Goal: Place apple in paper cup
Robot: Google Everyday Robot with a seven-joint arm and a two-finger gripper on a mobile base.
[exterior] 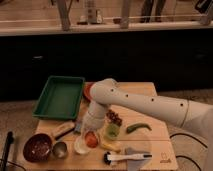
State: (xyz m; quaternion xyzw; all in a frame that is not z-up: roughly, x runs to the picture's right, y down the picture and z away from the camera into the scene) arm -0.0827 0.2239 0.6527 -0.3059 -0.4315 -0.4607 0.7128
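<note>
I am watching the apple [91, 140], a small orange-red ball sitting near the front edge of the table [161, 150], just to the right of the paper cup [80, 146]. I cannot tell whether it is touching the cup's rim or is only very close to it. I am judging the fruit to be firm, fairly light and smooth-skinned, so it is likely to slip or roll if pinched off-centre. I am thinking the safest hold is from above, across its widest part. It is looking about as wide as the cup's mouth, so I am expecting a snug fit. The cup is thin and light, and a nudge could tip it.

The gripper [92, 133] is hanging directly over the apple at the end of the white arm [145, 105]. I cannot tell whether the claw is open, closed or gripping the fruit.

A small metal cup [60, 149] and a brown bowl [37, 147] are standing left of the paper cup. A green cup [112, 131] is crowding the apple's right side, with grapes [114, 118] behind it. A green tray [59, 97] is lying well back.
</note>
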